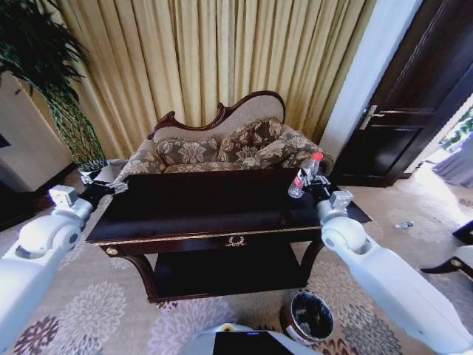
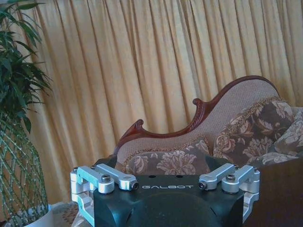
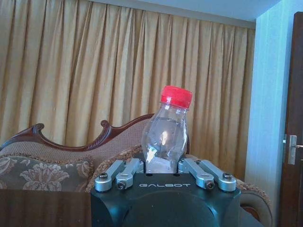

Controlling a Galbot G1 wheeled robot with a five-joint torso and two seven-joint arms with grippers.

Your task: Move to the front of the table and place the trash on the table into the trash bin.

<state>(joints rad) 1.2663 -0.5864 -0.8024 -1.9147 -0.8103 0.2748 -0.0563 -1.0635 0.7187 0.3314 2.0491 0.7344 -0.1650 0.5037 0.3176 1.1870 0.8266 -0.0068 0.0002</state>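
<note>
Bottle (image 3: 165, 137) clamped in the right tool (image 1: 314, 185) above the surface (image 1: 199, 211); keep it upright, swing low to the bin (image 1: 308, 318). Left tool (image 2: 165, 184) idle, fingers' state unclear.

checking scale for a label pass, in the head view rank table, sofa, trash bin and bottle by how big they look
1. table
2. sofa, partly hidden behind the table, so its second place is unsure
3. trash bin
4. bottle, held up in the right gripper
</note>
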